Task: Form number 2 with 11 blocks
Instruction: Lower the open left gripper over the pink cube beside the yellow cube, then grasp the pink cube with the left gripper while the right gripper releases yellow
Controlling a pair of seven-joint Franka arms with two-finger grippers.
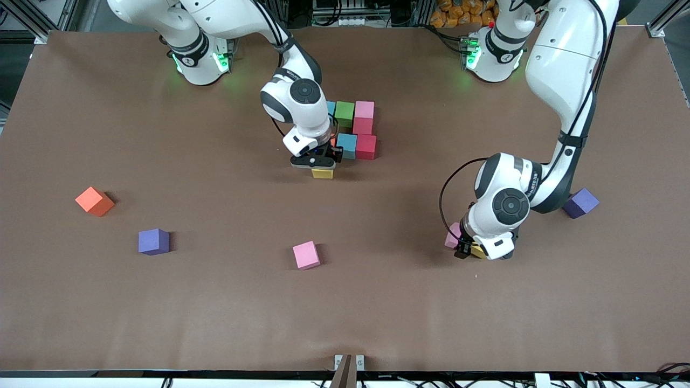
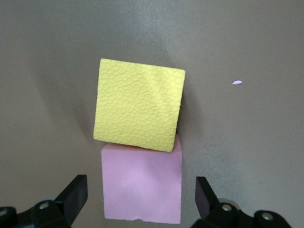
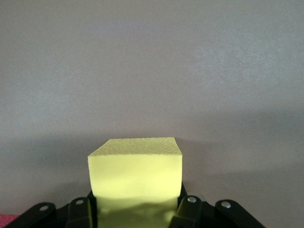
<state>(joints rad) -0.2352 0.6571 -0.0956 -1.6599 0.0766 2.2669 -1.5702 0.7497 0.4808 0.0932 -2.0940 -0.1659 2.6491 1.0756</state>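
I pinch a yellow cube [image 1: 322,173] in my right gripper [image 1: 318,164] at the half-built number 2 [image 1: 356,130], extending its next row, while my left gripper [image 1: 468,251] straddles a pink cube [image 2: 142,184], fingers [image 2: 73,194] spread.

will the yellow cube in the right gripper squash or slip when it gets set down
The yellow cube looks like matte foam, so it probably dents slightly rather than slips in the right gripper. Its flat faces suggest it will sit still, not roll.
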